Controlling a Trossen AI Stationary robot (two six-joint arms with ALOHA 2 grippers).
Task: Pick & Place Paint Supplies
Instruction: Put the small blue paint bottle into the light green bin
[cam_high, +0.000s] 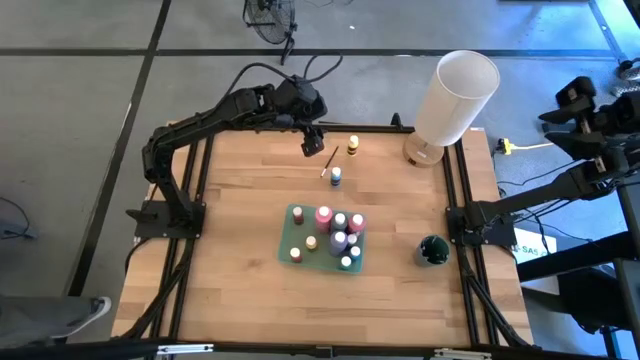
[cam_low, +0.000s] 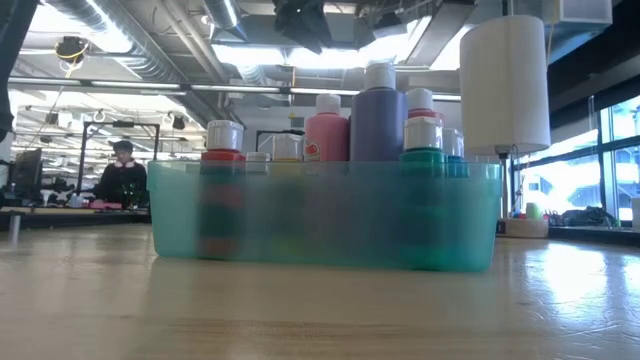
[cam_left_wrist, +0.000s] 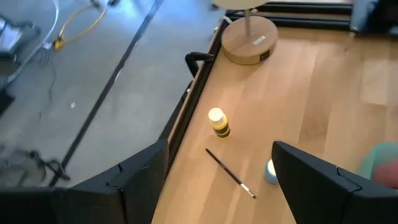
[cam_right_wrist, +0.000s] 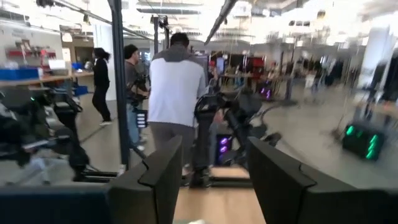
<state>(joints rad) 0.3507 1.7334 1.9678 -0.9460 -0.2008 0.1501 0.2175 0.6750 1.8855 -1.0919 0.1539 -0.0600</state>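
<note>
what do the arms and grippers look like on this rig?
Left arm: matte black, boxy jointed links, black cables looping off the wrist. Left gripper has two flat, angular dark fingers. Right gripper looks the same. No markings visible.

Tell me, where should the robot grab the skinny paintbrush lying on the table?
Probably at the middle of the thin dark-handled paintbrush, coming straight down from above with fingers across its length. It lies flat on the wooden table, clear of the small yellow bottle and blue bottle. The open left end effector hovers nearby.
</note>
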